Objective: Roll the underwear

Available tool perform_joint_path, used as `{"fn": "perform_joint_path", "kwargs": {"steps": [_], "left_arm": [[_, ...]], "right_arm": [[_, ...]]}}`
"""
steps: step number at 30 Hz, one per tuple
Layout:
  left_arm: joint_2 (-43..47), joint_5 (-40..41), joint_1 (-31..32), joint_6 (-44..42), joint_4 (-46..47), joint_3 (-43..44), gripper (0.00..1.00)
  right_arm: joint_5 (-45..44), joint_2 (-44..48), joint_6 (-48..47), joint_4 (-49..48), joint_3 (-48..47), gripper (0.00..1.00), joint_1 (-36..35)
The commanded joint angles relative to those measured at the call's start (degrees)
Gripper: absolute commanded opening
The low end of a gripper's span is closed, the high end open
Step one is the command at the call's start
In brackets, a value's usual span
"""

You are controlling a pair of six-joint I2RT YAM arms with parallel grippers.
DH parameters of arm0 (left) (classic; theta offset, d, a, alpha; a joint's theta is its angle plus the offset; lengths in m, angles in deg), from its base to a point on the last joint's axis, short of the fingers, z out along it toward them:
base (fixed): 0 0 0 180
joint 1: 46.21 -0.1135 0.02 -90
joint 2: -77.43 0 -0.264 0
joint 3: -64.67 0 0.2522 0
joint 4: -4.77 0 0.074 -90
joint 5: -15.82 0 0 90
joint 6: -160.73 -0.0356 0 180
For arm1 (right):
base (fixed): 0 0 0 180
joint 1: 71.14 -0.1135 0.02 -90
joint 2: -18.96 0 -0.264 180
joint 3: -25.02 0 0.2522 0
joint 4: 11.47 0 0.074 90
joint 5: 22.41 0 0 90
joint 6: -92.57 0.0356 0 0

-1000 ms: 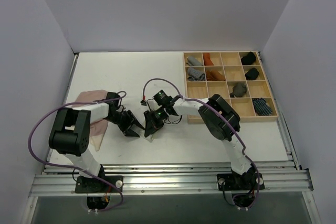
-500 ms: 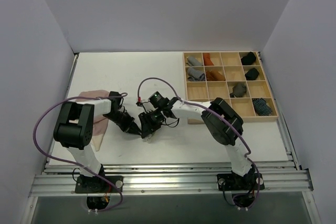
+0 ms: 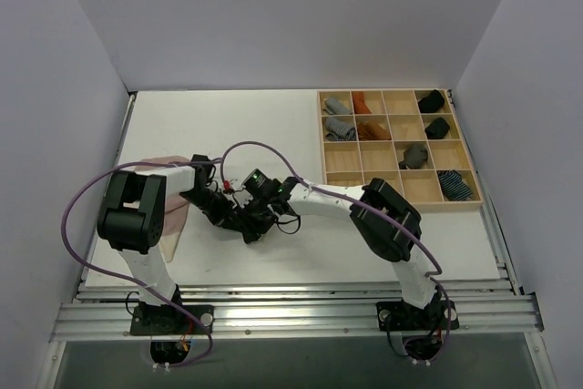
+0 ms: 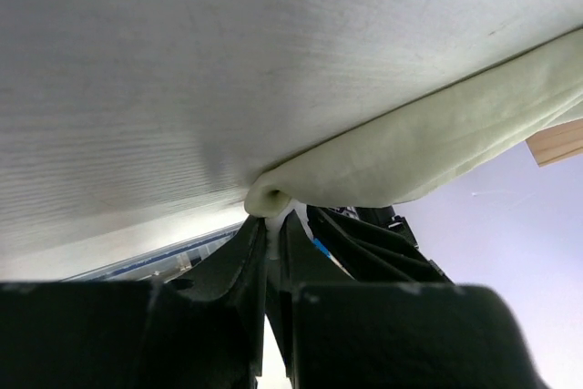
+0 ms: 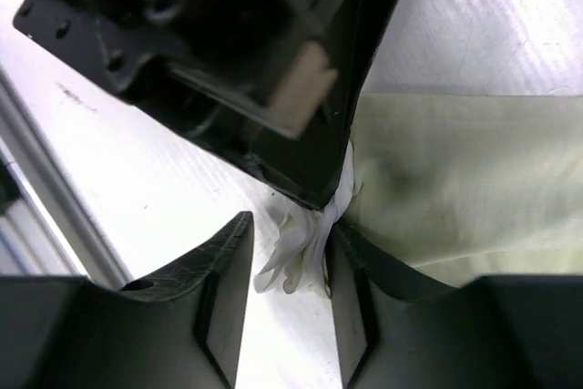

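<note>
The pale yellow-green underwear (image 4: 428, 143) lies flat on the white table. My left gripper (image 4: 271, 221) is shut on a bunched corner of it. In the right wrist view the same cloth (image 5: 455, 179) spreads to the right, and a white label tuft (image 5: 296, 257) hangs where the left gripper's black fingers (image 5: 310, 152) pinch it. My right gripper (image 5: 290, 234) is open around that tuft and not closed on it. In the top view both grippers, left (image 3: 232, 218) and right (image 3: 255, 223), meet tip to tip and hide this cloth. The dusty pink underwear (image 3: 173, 218) lies under the left arm.
A wooden compartment tray (image 3: 320, 134) sits at the right of the table and holds grey, rust, black and blue-striped rolls. One corner of the tray (image 4: 556, 141) shows in the left wrist view. Purple cables loop over both arms. The table's near rail runs below the grippers.
My left gripper has gone from open to shut on the yellow-green cloth's corner. My right gripper has let go and opened. My right gripper has shifted a little to the left.
</note>
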Motion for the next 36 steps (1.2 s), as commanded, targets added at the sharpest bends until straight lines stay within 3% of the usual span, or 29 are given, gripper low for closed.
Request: {"fn": "perform_joint_path", "kwargs": {"steps": [1, 2, 3, 4, 6, 8, 9, 14, 17, 24, 36], "left_arm": [[-2.79, 0.99, -0.09, 0.54, -2.1, 1.36, 0.06], [-2.79, 0.99, -0.17, 0.71, -2.45, 1.45, 0.06], [-2.71, 0.9, -0.09, 0.62, -2.63, 1.71, 0.06], [-2.53, 0.81, -0.43, 0.54, -2.8, 1.89, 0.06], [-1.04, 0.63, -0.79, 0.45, -2.89, 2.15, 0.13], [1.68, 1.42, -2.02, -0.86, -3.16, 2.42, 0.26], [2.65, 2.73, -2.54, -1.48, -3.33, 2.42, 0.38], [10.56, 6.87, -2.9, -5.96, -2.1, 2.07, 0.53], [15.46, 5.39, -2.2, -5.54, 3.92, -2.22, 0.55], [22.52, 0.46, -1.23, 0.18, 21.7, -15.76, 0.56], [21.47, 5.81, -0.17, 3.08, 27.69, -21.22, 0.56]], "right_arm": [[-10.06, -0.94, -3.25, 4.42, 0.53, 0.32, -1.36], [-10.42, -1.21, -2.98, 4.24, 0.44, 0.28, -1.19], [-10.51, -1.65, -2.46, 3.98, 0.62, 0.13, -1.18], [-10.25, -1.82, -2.02, 3.89, 0.45, 0.07, -0.92], [-4.73, -2.26, 0.43, 2.58, 0.79, 0.0, 1.09], [4.28, -2.09, 3.42, -0.58, 2.28, 0.0, 3.37], [6.96, -2.18, 4.74, -1.2, 2.38, 0.0, 5.39], [19.18, -2.35, 13.43, -5.85, 2.98, 0.0, 8.04], [24.81, -2.18, 20.19, -13.04, 5.36, 0.0, 10.15], [30.09, -4.9, 27.77, -18.16, 6.6, 0.0, 12.35], [32.65, -6.4, 36.31, -29.33, 10.02, 0.0, 13.32]]}}
